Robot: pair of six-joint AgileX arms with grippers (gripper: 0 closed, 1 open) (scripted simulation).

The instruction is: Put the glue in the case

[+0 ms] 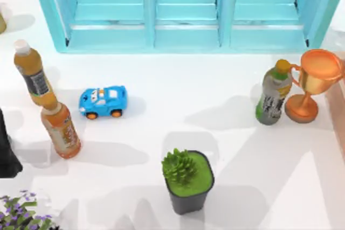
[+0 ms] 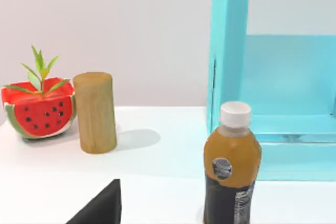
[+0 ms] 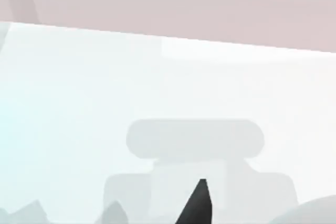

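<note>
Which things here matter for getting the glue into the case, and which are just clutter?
Job: case; nothing I can tell is glue.
Lying about: toy car, trophy, potted plant, near orange bottle, far orange bottle, green bottle, watermelon pot, wooden cylinder.

Top view looks down at a slant; left wrist view sits low, sharing the case (image 1: pixel 183 12) (image 2: pixel 273 77) and bottle (image 1: pixel 31 71) (image 2: pixel 231 166).
</note>
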